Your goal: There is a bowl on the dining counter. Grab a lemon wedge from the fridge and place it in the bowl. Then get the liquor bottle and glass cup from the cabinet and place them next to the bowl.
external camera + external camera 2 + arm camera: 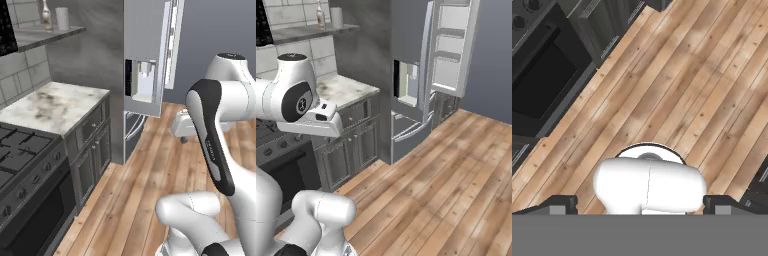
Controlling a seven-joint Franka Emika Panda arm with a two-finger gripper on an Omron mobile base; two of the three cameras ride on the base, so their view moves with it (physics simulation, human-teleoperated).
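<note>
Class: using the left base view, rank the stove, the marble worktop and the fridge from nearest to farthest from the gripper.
1. Stove, low on the left, nearest the gripper.
2. Marble worktop, farther back on the left.
3. Fridge, at the back, door open.

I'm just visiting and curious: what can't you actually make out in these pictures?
- Fridge inside: in the right base view its open door shows its shelves, but the main compartment is hard to see.
- Liquor bottle and glass cup on the shelf: too small for detail; top edge cuts the bottle.
- Stove: cut off by the left edge.
</note>
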